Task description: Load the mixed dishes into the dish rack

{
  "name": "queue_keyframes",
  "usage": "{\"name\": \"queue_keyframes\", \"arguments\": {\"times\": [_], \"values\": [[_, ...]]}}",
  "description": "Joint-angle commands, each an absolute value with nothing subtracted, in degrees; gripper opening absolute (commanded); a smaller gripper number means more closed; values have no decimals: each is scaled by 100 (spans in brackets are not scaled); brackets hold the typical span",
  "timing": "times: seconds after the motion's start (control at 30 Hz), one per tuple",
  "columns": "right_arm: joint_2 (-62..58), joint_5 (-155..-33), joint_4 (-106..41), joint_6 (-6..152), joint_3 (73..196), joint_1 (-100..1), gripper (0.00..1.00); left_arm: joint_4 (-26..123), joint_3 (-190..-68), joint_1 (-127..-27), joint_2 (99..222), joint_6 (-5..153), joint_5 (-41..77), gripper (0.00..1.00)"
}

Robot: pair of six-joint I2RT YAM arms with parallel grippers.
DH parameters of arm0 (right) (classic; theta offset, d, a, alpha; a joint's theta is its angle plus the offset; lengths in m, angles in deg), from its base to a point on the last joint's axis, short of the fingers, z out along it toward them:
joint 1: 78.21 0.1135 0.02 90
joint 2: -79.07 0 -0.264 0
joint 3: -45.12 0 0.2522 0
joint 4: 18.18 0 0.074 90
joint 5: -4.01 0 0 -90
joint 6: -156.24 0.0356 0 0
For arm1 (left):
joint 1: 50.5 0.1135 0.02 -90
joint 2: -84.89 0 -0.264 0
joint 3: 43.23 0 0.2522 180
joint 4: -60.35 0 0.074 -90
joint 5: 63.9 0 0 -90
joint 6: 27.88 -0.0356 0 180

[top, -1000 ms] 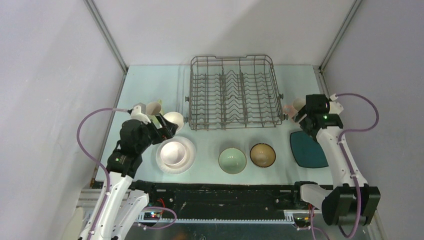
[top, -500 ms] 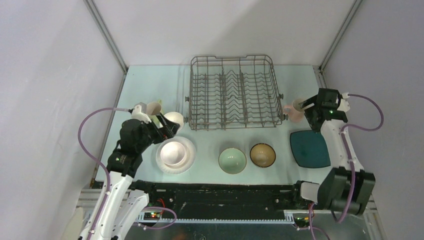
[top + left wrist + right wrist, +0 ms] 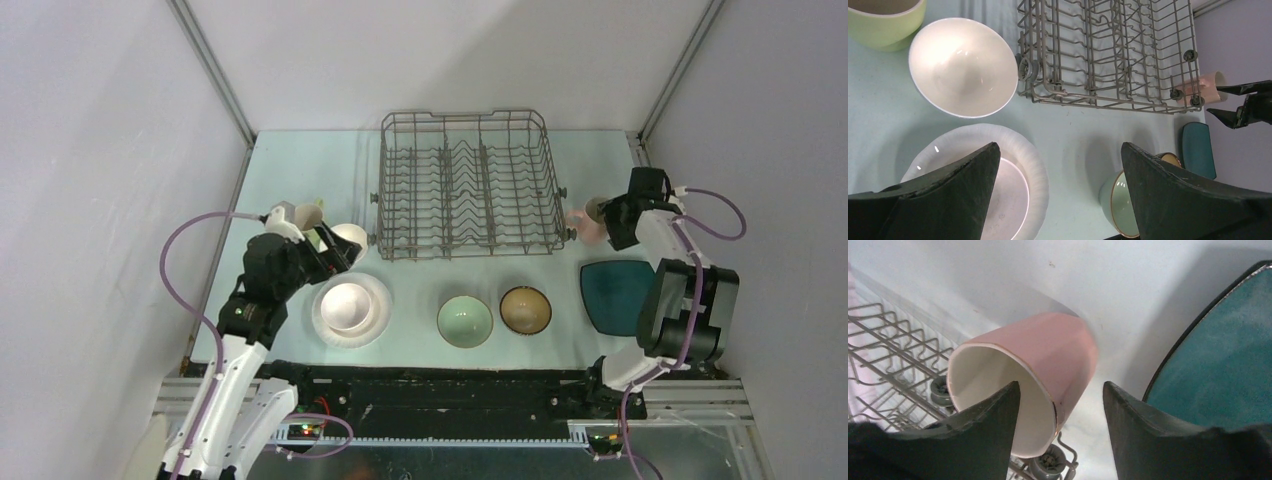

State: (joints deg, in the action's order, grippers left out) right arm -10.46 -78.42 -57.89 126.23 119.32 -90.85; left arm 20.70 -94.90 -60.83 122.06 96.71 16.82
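Left side: left gripper (image 3: 1058,150) has its jaws wide apart and holds nothing. It hangs above the white plate (image 3: 375,315), which carries a pale bowl (image 3: 345,303). The white bowl (image 3: 963,67) and yellow-green mug (image 3: 885,22) sit just beyond, on the desk (image 3: 420,280).

Centre: the rack (image 3: 465,250) stands mid-far with no dishes in it. The green bowl (image 3: 465,320) and brown bowl (image 3: 525,309) sit upright near of it.

Right side: the pink mug (image 3: 1048,350) stands on the desk, just beside the rack's near right corner, mouth up. Its handle shows, toward the rack. The right gripper (image 3: 1060,387) has its jaws apart, straddling the mug's wall at the rim, one finger at the mouth and one outside. Whether they touch it, I cannot tell. The teal plate (image 3: 612,296) lies flat, near of the mug.

Handling, judged:
- The mug looks like glazed ceramic: stiff, smooth, likely slippery, and it would chip against the wires.
- It is probably light enough for a wall pinch.
- Pinch the wall squarely, deep past the rim.
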Motion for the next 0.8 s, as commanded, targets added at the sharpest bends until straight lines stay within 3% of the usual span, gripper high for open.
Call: {"name": "queue_keyframes", "arguments": {"times": [0.0,0.03,0.07,0.13,0.53,0.77], "values": [[-1237,-8084,-5581,12577,12145,-9187,49,2381,-9526,-6078,12297,9782,1608,98],[-1213,-8087,-5587,12545,12145,-9226,38,2397,-9519,-6078,12326,9794,1577,98],[-1114,-8019,-5607,12499,12146,-9247,12,2412,-9516,-6078,12347,9800,1566,98],[-861,-7783,-5615,12439,12146,-9253,0,2478,-9507,-6078,12374,9825,1473,98],[1057,-7296,-4822,11242,12143,-8662,0,3751,-9352,-6172,12703,10315,355,98],[1099,-9986,-3533,10489,12129,-7885,0,4849,-9214,-6623,12701,10631,248,98]]}}
